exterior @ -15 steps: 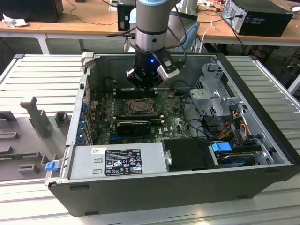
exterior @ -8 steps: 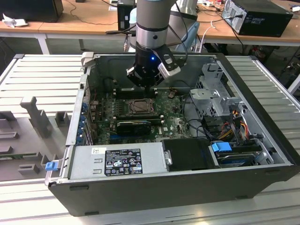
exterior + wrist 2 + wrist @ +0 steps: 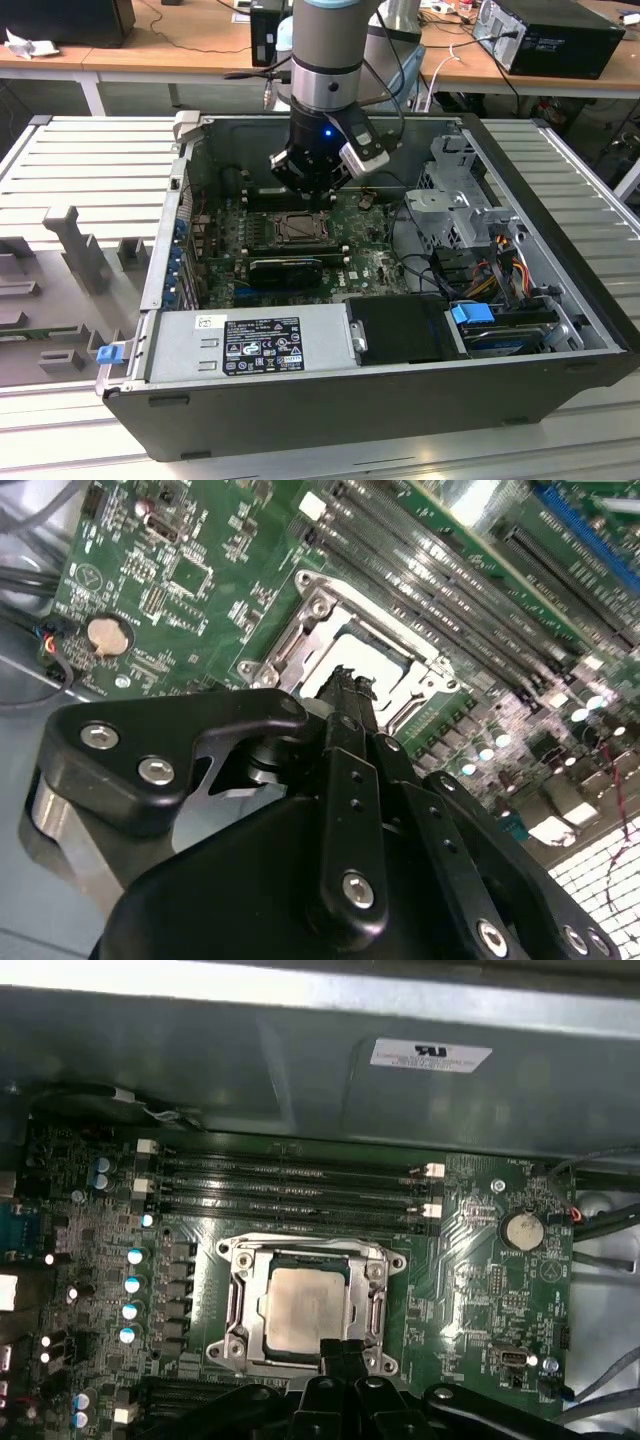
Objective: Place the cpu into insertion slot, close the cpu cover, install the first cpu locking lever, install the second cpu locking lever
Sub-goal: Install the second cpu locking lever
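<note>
1. In the exterior view, your arm reaches down into an open computer case (image 3: pixel 560 330) lying on its side on a ribbed grey surface (image 3: pixel 90 160). The claw (image 3: pixel 312 200) hangs just above the socket on the green motherboard (image 3: pixel 375 265), where the cpu cover (image 3: pixel 297 229) lies flat as a dark square frame. Wooden desks (image 3: pixel 180 45) with other machines stand behind.

2. In the second wrist view, the claw (image 3: pixel 348 677) appears clenched, its black fingertips pressed together with nothing between them, just over the edge of the cpu cover (image 3: pixel 300 630). The silver frame runs diagonally, with the memory slots (image 3: pixel 450 580) alongside it.

3. In the first wrist view, the cpu (image 3: pixel 305 1308) sits seated in the socket, flat, its dull silver-grey square top facing up and its edges square with the frame. The cpu cover (image 3: pixel 308 1252) lies down around it, the chip showing through the window. The claw (image 3: pixel 340 1352) tips meet at the frame's near edge. A coin battery (image 3: pixel 520 1230) sits well apart to one side.
</note>
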Tool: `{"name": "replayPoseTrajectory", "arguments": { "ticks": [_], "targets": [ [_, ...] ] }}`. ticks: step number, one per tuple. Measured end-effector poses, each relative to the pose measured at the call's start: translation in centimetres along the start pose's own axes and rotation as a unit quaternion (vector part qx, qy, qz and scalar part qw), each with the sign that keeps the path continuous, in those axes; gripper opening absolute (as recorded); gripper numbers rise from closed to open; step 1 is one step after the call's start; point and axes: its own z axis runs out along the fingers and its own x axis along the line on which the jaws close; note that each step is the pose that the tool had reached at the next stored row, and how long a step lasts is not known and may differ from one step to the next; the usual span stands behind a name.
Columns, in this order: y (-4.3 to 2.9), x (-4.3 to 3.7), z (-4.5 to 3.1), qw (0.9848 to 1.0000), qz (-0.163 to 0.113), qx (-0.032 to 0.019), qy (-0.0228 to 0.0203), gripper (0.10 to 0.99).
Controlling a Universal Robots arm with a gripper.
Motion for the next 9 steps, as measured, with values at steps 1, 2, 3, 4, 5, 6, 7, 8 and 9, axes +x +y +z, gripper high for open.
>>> {"name": "replayPoseTrajectory", "arguments": {
  "ticks": [1, 2, 3, 4, 5, 6, 7, 8, 9],
  "targets": [
    [-0.23, 0.02, -0.01, 1.0000, 0.000, 0.0000, 0.0000, 0.106],
    [-0.39, 0.03, -0.02, 1.0000, 0.000, 0.0000, 0.0000, 0.106],
    [-0.45, 0.04, -0.02, 1.0000, 0.000, 0.0000, 0.0000, 0.106],
    [-0.51, 0.04, -0.01, 1.0000, 0.000, 0.0000, 0.0000, 0.106],
    [-0.60, 0.05, -0.02, 1.0000, 0.000, 0.0000, 0.0000, 0.106],
    [-0.71, 0.05, -0.02, 1.0000, 0.000, 0.0000, 0.0000, 0.106],
    [-0.78, 0.06, -0.02, 1.0000, 0.000, 0.0000, 0.0000, 0.106],
    [-0.83, 0.06, -0.02, 1.0000, 0.000, 0.0000, 0.0000, 0.106],
    [-0.97, 0.07, -0.02, 1.0000, 0.000, 0.0000, 0.0000, 0.106]
  ]
}}
